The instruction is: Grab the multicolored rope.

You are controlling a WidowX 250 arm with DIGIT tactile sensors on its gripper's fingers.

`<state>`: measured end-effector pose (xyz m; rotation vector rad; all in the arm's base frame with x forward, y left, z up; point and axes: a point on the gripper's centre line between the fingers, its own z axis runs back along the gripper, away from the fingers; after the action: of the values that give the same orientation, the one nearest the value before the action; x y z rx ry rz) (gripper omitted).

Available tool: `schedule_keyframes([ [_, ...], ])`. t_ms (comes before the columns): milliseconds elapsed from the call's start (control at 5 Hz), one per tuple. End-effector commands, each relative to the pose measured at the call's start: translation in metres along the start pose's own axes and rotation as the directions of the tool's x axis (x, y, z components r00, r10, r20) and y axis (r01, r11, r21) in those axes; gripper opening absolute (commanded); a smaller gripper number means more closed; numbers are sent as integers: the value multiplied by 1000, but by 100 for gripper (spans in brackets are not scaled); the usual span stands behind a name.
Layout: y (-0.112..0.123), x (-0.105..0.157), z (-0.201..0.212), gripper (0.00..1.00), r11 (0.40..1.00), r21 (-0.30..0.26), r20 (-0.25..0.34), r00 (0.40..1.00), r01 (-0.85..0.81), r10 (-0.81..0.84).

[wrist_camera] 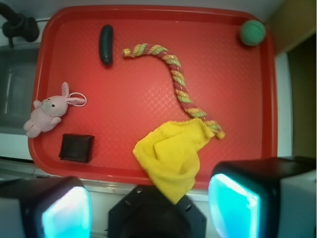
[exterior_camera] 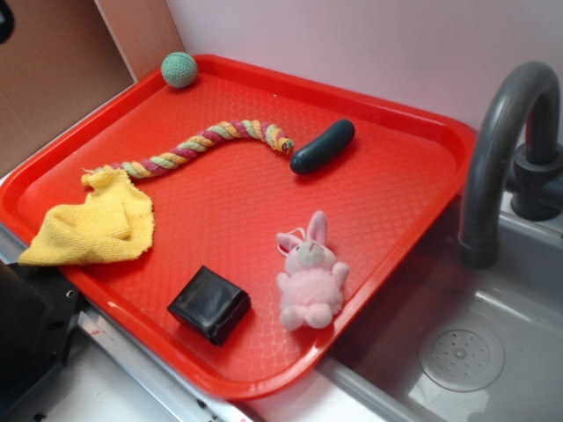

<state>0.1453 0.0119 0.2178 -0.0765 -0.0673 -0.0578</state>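
Lying on a red tray [exterior_camera: 413,167], the multicolored rope [exterior_camera: 202,145] curves from the yellow cloth [exterior_camera: 92,220] at the left toward a dark cylinder [exterior_camera: 323,146] near the tray's middle far side. One frayed end touches the cloth; the other stops just beside the cylinder. A green ball [exterior_camera: 179,69] sits in the far left corner. A pink toy rabbit [exterior_camera: 310,274] and a black square block [exterior_camera: 209,303] rest near the front edge. A grey tap [exterior_camera: 501,149] and sink [exterior_camera: 493,352] stand to the right. In the wrist view, the pincer [wrist_camera: 148,208] is spread wide, holding nothing, above the tray's near edge; the rope [wrist_camera: 176,79] lies farther out, well apart from its fingers [wrist_camera: 233,203].
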Motion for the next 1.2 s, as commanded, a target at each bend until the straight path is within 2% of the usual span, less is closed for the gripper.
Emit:
schedule_keyframes([
  [0, 33, 50, -21, 100, 942, -27, 40, 942, 333, -332],
  [200, 33, 64, -46, 100, 911, -69, 8, 913, 407, -407],
  [400, 33, 67, -66, 100, 920, -63, -30, 920, 387, -390],
  [600, 36, 64, -87, 100, 943, -10, -80, 940, 331, -331],
  [800, 43, 63, -103, 100, 958, 75, -137, 955, 276, -264],
  [1000, 50, 62, -124, 100, 962, 67, -161, 954, 264, -251],
])
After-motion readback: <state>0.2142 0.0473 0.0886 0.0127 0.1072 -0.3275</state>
